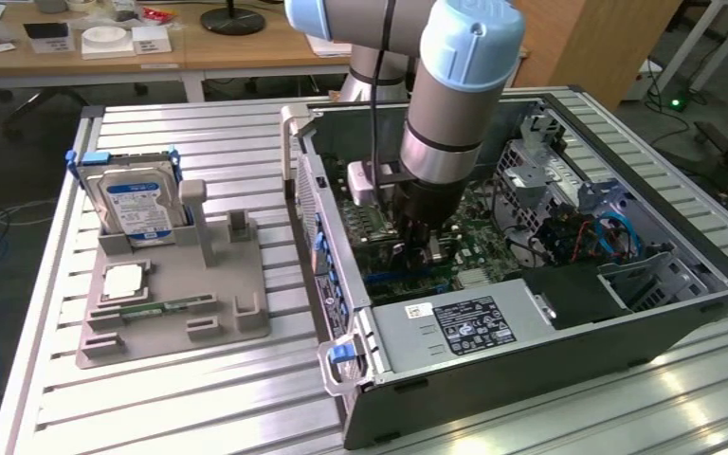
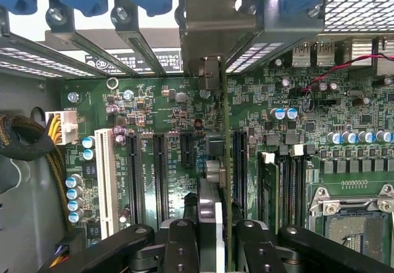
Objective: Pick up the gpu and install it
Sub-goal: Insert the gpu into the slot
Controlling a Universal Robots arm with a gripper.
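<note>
Since the gripper (image 2: 215, 251) is clenched on the gpu (image 2: 225, 162), the card lies directly between its fingers (image 2: 180, 248). It is seen edge-on as a thin green line with the black cooler on one face, and this rig's single arm is the one that has it. Its long axis runs straight away from the gripper toward the silver bracket (image 2: 212, 21) at the case's rear openings, parallel with the black expansion slots (image 2: 159, 168). The card stands upright over, or just beside, the long slot (image 2: 240, 162) next to the RAM sockets (image 2: 284, 187); whether its edge connector has entered that slot cannot be told. Beneath it lies the green motherboard (image 2: 148, 110), so I judge alignment along that slot to be what matters. At the centre of the exterior view the arm (image 1: 459, 104) reaches down into the open computer case (image 1: 529, 370), which lies on a ribbed metal table (image 1: 212, 398). Toward the exterior view's left, well apart, a grey holder (image 1: 174, 332) carries a hard drive (image 1: 136, 204) and a memory stick (image 1: 162, 306). Wooden desks (image 1: 86, 62) cross the upper left of the frame.
</note>
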